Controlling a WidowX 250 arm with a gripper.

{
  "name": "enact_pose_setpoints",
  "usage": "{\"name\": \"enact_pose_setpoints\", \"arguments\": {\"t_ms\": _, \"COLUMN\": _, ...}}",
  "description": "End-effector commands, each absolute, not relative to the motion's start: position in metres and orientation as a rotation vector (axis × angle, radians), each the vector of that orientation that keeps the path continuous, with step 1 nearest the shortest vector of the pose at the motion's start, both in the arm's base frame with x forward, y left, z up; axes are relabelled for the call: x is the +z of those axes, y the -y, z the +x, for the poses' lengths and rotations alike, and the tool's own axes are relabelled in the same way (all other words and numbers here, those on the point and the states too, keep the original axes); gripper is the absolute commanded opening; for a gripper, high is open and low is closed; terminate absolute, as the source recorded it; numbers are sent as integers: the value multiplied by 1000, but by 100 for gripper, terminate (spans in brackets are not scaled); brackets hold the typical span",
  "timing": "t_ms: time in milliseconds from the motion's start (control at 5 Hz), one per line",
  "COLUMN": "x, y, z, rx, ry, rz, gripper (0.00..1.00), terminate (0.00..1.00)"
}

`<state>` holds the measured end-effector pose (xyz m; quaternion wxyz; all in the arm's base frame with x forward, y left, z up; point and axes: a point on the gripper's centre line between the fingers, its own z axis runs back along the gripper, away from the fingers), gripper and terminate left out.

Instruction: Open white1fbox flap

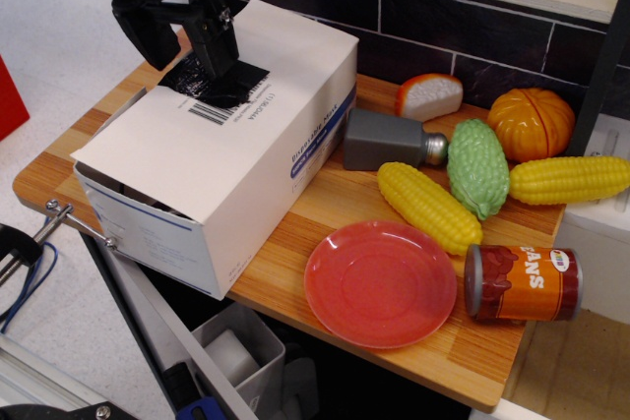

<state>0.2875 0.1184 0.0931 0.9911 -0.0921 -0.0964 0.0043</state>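
A large white1fbox (221, 135) lies on the left end of a wooden table (394, 243), its long axis running from near left to far right. The black gripper (182, 46) hangs with fingers spread over the far left part of the flap (197, 130) (above the black tape patch). Whether a fingertip touches the cardboard cannot be made out.

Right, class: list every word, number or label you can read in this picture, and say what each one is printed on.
"ANS": the visible end of a word on the can lying on its side.
Blue print on the side of the white box: too blurred to read.
Barcode label on the flap: digits too small to read.
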Motion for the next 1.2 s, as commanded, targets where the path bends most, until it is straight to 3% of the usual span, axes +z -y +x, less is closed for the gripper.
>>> {"name": "enact_pose_setpoints", "arguments": {"t_ms": 0, "x": 96, "y": -115, "z": 297, "rx": 3, "ry": 216, "rz": -248, "gripper": 100, "terminate": 0}}
{"name": "enact_pose_setpoints", "arguments": {"t_ms": 200, "x": 99, "y": -104, "z": 295, "rx": 16, "ry": 220, "rz": -266, "gripper": 100, "terminate": 0}}
{"name": "enact_pose_setpoints", "arguments": {"t_ms": 1000, "x": 163, "y": -60, "z": 309, "rx": 26, "ry": 151, "rz": -199, "gripper": 100, "terminate": 0}}
